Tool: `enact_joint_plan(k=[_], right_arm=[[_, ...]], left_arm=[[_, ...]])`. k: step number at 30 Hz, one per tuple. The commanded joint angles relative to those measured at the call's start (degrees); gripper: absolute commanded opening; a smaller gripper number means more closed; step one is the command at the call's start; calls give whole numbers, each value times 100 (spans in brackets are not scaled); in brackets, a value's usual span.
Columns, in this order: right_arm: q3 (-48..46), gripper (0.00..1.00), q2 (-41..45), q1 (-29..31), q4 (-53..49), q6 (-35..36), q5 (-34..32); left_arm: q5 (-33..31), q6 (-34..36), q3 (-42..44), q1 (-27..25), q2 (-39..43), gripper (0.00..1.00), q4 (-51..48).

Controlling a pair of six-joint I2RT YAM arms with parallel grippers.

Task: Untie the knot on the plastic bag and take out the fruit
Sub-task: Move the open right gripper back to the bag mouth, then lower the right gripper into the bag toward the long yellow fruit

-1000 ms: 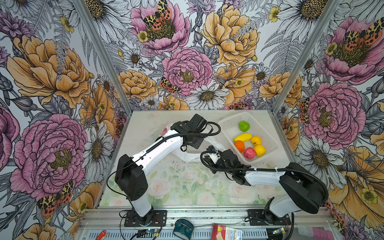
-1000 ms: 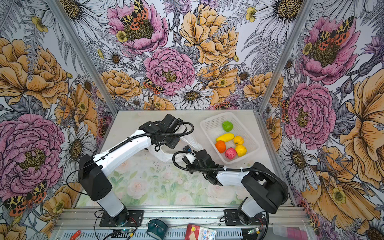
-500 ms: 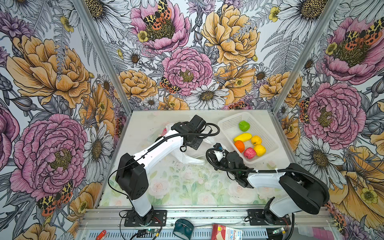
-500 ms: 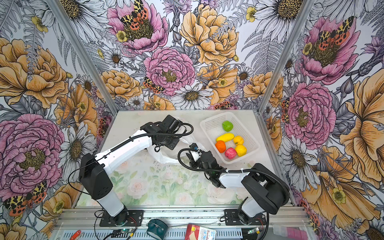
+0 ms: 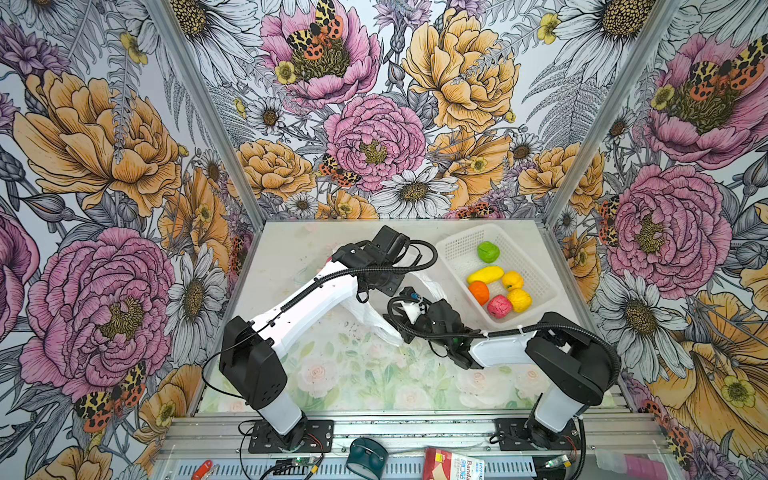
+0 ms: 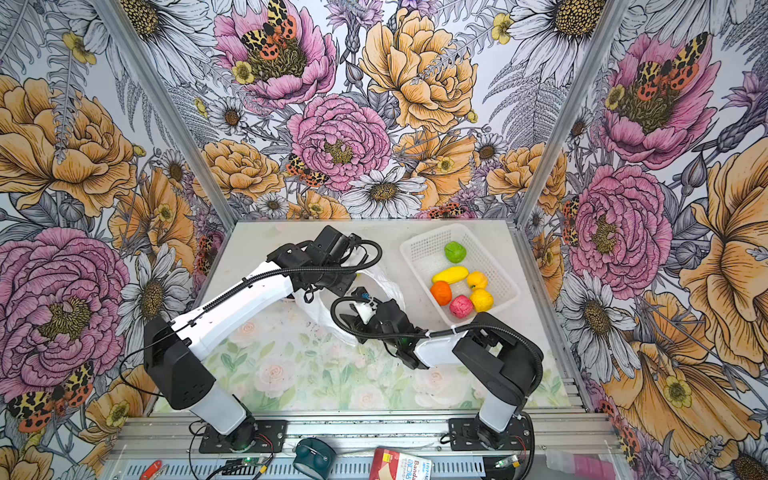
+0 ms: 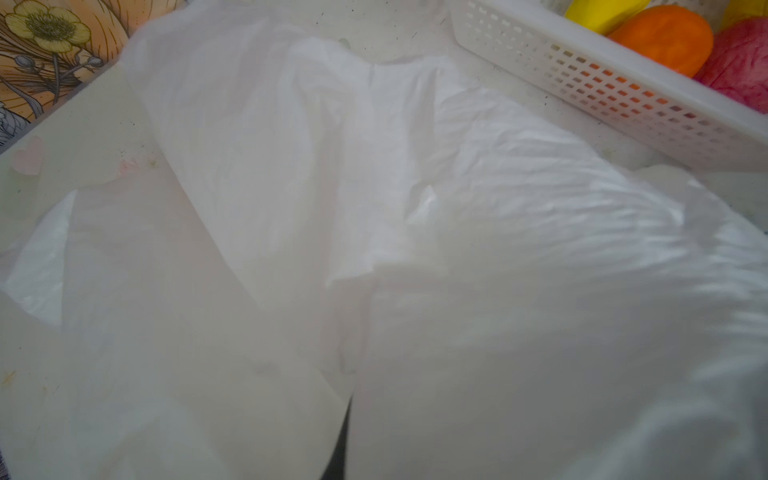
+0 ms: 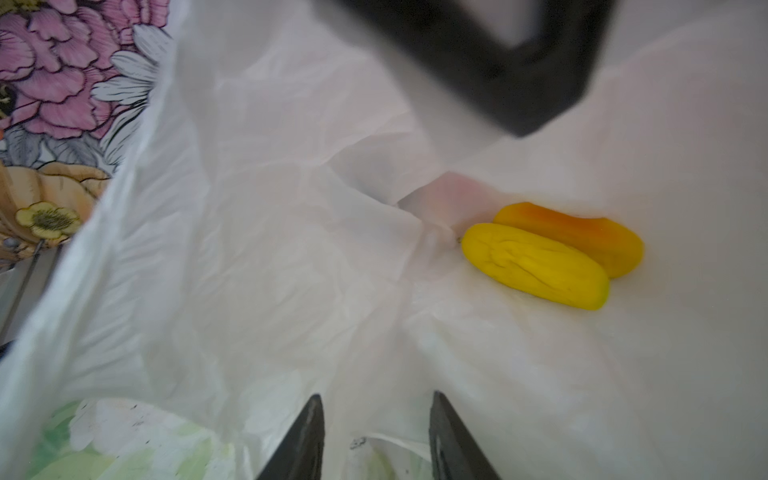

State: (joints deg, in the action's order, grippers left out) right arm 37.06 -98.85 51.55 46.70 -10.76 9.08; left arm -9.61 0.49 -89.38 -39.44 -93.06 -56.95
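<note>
- left gripper (image 5: 376,286) pressed together, seemingly pinching rim of thin crinkly white plastic bag (image 8: 270,249), propping mouth open
- right gripper (image 8: 376,419) spread, empty, hovering at mouth
- two elongated yellow toy fruits (image 8: 536,266) lying deep inside bag
- straddle nearer fruit across its width, avoid snagging film

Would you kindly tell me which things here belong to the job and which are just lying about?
Job: bag, yellow fruit and orange-yellow fruit inside it, basket holding six fruits.
Lying about: red packet, teal round object, red-handled item, on the front rail.
</note>
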Motion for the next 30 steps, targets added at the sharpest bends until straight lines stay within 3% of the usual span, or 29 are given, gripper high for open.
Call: enact_joint_plan(k=[1, 3, 6, 10, 16, 21, 24, 27, 30], right_arm=[[126, 44, -227, 279, 858, -32, 665], [337, 44, -363, 581, 661, 183, 476], [726, 43, -509, 873, -51, 595, -320], [716, 40, -485, 736, -268, 529, -1337], [15, 27, -302, -39, 611, -710, -1858], [-113, 26, -371, -175, 739, -1507, -2405], [-118, 24, -393, -178, 862, -1836, -2162], [-243, 25, -395, 68, 1591, -1100, -1433], [-702, 33, -295, 311, 2651, -376, -638]], left_arm=[[139, -9, -57, 45, 225, 0, 166], [142, 0, -53, 8, 227, 0, 175], [161, 35, -31, -39, 260, 0, 188], [160, 52, 26, -86, 361, 0, 218], [99, 144, 129, -239, 584, 0, 309], [80, 135, 149, -248, 585, 0, 333], [64, 135, 140, -244, 556, 0, 333], [-32, 94, 141, -172, 554, 0, 333], [-32, 30, 134, -59, 579, 0, 333]])
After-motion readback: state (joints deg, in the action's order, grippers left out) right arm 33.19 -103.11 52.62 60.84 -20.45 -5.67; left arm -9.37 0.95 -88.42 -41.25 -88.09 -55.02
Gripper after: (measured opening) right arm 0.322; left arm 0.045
